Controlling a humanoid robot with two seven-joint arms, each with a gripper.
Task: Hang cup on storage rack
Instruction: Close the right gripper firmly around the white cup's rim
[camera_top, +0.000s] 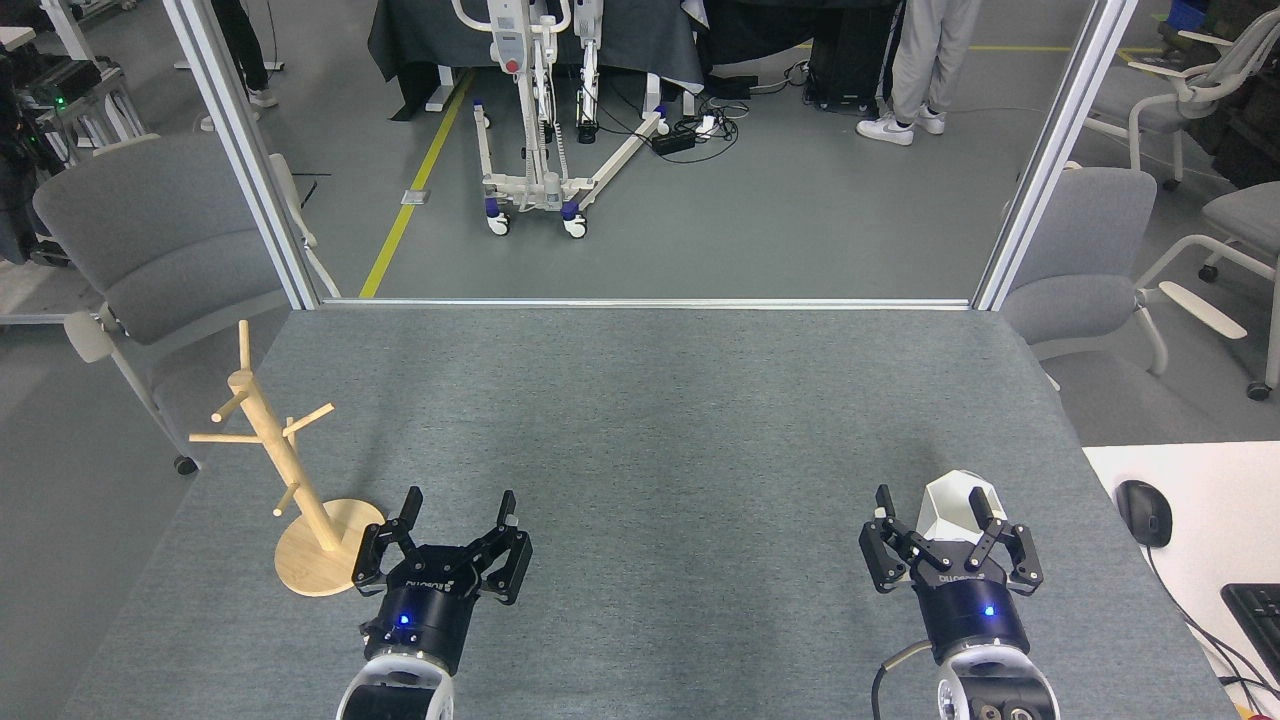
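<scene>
The white faceted cup stands upright on the grey felt-like table at the near right, nothing visible inside. The right gripper spreads wide short of it, fingers apart from its sides. The left gripper gapes wide, empty, beside the wooden storage rack, whose pegs are bare.

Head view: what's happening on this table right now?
A two-armed robot is setting up to hang the white cup on the wooden rack. The right tool is open with its fingers short of the cup, which sits on the table, not lifted. The left tool is open and empty beside the rack's base. No pegs hold anything.
</scene>
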